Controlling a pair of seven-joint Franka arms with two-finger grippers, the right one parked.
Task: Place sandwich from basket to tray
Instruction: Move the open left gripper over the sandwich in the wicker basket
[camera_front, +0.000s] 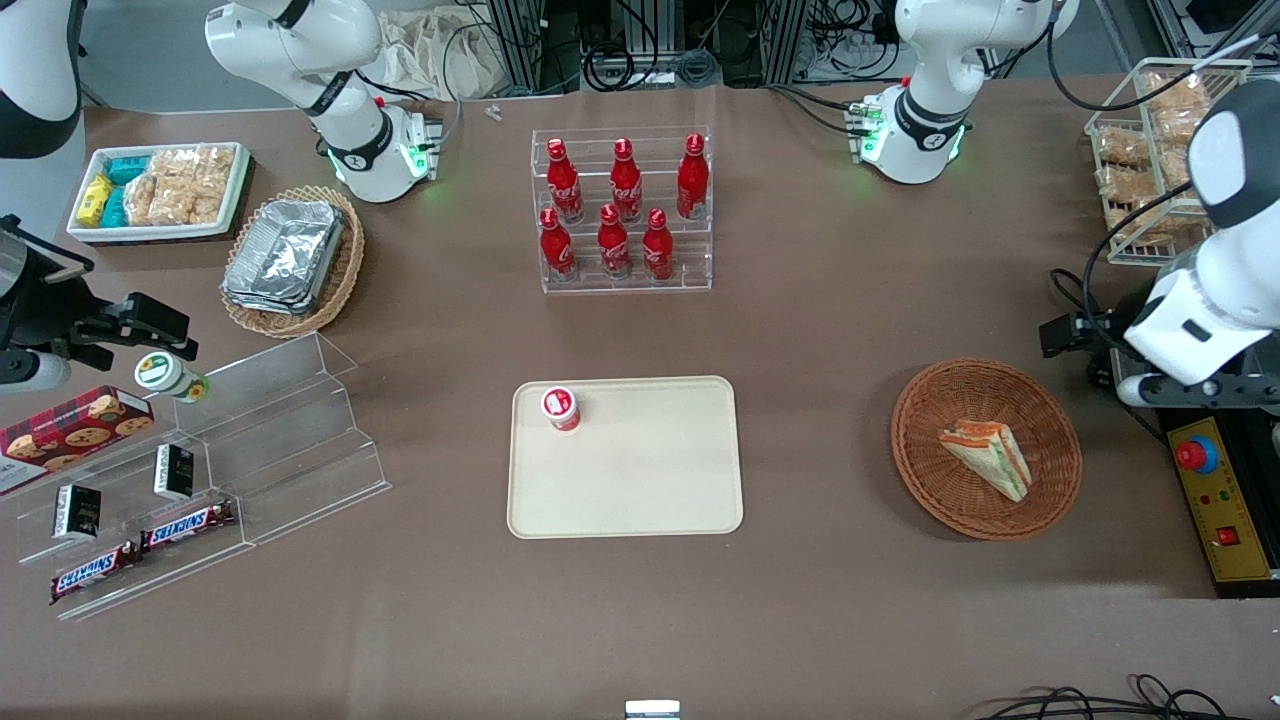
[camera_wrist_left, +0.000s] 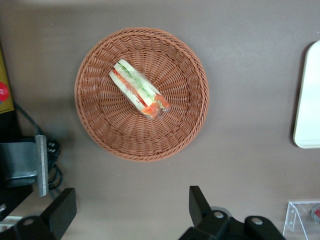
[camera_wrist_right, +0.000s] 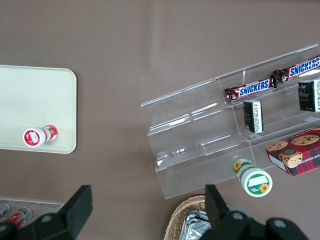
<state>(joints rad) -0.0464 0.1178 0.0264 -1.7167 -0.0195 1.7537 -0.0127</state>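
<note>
Brown table (camera_front: 820, 330) — sandwich (camera_front: 987, 455) in basket (camera_front: 985, 385), tray (camera_front: 640, 500) apart — claw (camera_wrist_left: 131, 212) wide open, empty, above.

The working arm is bent at the working arm's end of the table, with its big white links stacked up high and its wrist tipped down. The gripper (camera_wrist_left: 130, 212) hangs in the air beside the basket (camera_front: 985, 450), well above the table and not over the basket. It points straight down. Its two black fingers (camera_wrist_left: 199, 201) are spread wide apart. Nothing is between them, and they touch nothing.
</note>
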